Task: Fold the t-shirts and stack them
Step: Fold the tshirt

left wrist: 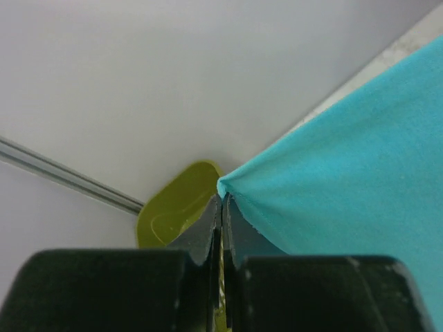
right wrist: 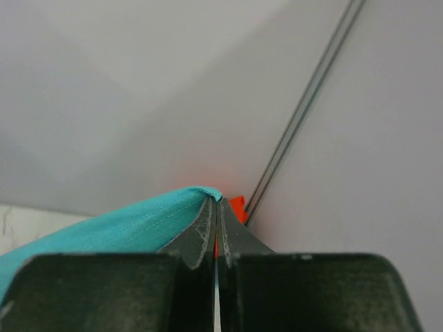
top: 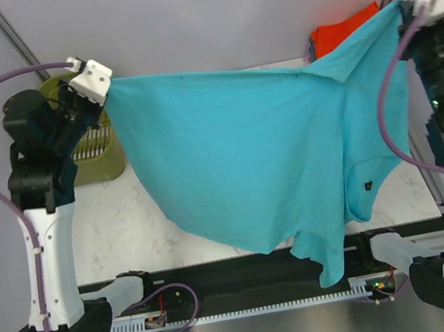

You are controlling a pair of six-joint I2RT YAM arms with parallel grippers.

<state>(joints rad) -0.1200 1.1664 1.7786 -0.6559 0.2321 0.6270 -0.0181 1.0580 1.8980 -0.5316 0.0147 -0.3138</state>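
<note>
**Above the table: teal shirt hung wide between two corner pinches**

At the table's (top: 121, 227) far-left corner stands the basket (top: 99, 153), and over it you have the left gripper (top: 100, 86), jaws pressed together on one corner of the teal shirt (top: 246, 153). The wrist view shows only a small tip of cloth between the pads, so a sharp tug outward could pull it free.

Over the table's middle the shirt hangs spread and clear of the surface. Its lower edge sags toward the near edge, with one tail drooping past it. If you lower it as it hangs, I judge that tail will bunch or drape over the edge.

At the table's far-right corner the right gripper (top: 416, 7) pinches the opposite corner, again by a thin bite. An orange shirt (top: 340, 29) lies just beneath it. Swing low there and you may drag that folded shirt out of place.
</note>
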